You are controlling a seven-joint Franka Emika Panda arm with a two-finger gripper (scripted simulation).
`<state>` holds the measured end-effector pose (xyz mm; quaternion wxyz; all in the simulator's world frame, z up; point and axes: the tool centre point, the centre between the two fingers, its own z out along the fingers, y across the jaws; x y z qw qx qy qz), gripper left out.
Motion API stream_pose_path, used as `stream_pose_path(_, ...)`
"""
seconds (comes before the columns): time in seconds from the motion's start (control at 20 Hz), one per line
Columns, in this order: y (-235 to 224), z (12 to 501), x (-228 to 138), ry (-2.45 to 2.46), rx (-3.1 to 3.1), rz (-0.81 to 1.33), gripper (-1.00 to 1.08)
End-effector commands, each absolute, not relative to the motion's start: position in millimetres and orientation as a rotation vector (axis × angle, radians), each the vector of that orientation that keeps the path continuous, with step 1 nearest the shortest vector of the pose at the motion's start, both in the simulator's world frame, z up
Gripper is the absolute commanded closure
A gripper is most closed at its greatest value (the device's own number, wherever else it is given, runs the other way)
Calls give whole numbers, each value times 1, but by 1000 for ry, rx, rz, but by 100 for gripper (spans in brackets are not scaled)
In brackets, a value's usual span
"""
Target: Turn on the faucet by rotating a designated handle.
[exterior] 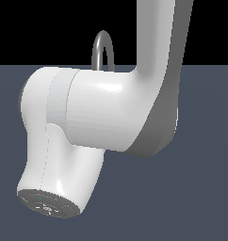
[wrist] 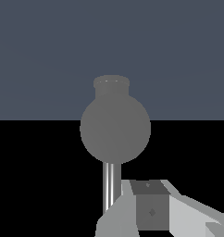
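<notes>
In the exterior view, going from left to right, the robot arm [exterior: 87, 122] fills most of the frame: its rounded white wrist housing sits at centre left, with a dark capped end at the lower left, and its upper link rises out of the top right. Behind it, just above the housing near the upper middle of the frame, only the top arc of the faucet [exterior: 102, 47] shows as a thin grey loop against the black background; its base and the handle are hidden by the arm. In the wrist view, the faucet [wrist: 115, 125] sits at the centre of the frame, seen roughly end-on as a round grey bulb with a short collar, and a bright slim tube runs from it toward the lower middle. To the right of that tube, at the lower right, part of the gripper [wrist: 153, 210] body shows in grey and white, lying just beside the tube. Whether it touches anything cannot be told, and its fingertips are not clearly visible, so whether it is released or clenched cannot be told either. No lever is distinguishable in either view, so the turning looks undone as far as I can judge, with the approach and the rotation apparently left to do.
</notes>
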<state>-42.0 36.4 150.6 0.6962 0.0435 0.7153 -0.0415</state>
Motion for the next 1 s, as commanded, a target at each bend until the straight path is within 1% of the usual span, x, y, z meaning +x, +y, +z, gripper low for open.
stream_pose_path(0.0,15,164,-41,1570,122,-121,108)
stream_pose_path(0.05,35,152,-43,1595,96,-91,108)
stream_pose_path(0.65,-24,146,-47,1569,120,-119,108)
stream_pose_path(0.7,-24,146,-47,1569,120,-119,108)
stream_pose_path(0.75,12,152,-45,1559,124,-86,108)
stream_pose_path(0.95,1,141,-46,1561,123,-94,108)
